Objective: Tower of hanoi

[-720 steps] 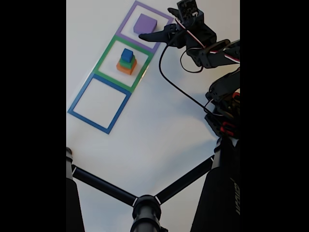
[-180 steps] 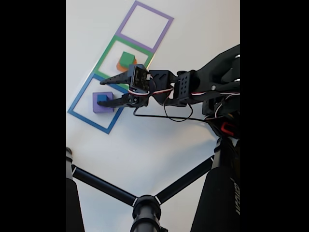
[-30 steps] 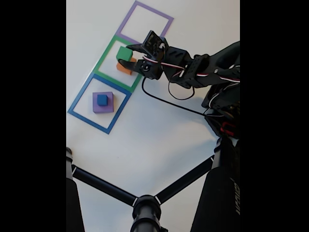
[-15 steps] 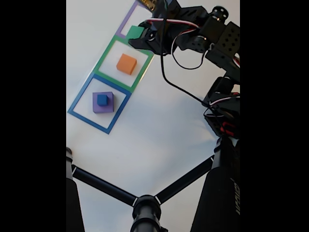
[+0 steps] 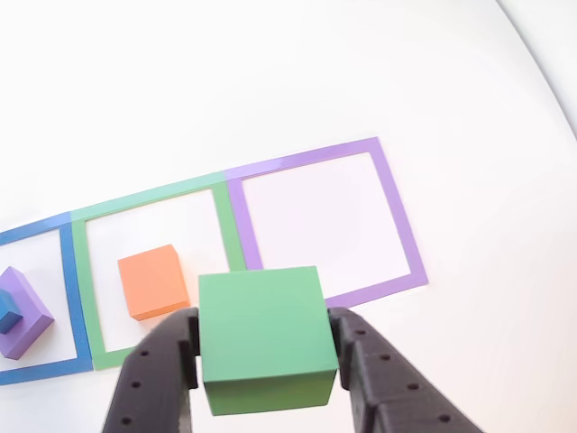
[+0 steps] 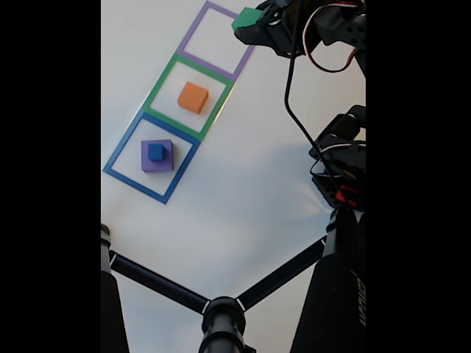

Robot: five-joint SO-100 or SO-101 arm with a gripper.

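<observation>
The gripper (image 5: 267, 361) carried the green cube (image 5: 263, 336) clamped between its two black jaws, which pressed on the cube's left and right faces and were parted no wider than the cube itself. In the fixed view the green cube (image 6: 246, 18) hung in the air at the right-hand edge of the purple square outline (image 6: 221, 41), held clear of the counter (image 6: 243, 191).

The orange cube (image 5: 154, 280) sat alone inside the green square outline (image 5: 83, 271), and the purple cube (image 6: 157, 156) with the small blue cube (image 6: 155, 151) on top of it lay inside the blue square outline (image 6: 151, 157).

The likeliest trouble was placement — the cube sat over the border of the purple outline rather than its middle, so a release there would probably have left it straddling the tape or outside the square. It was also held well above the surface, and a drop from that height could have made it bounce or tumble out of the frame. The jaws appeared to hold only the lower sides of the cube in the other view, so a quick swing might have let it twist or slip. A descent too far back toward the green outline risked knocking the orange cube.
</observation>
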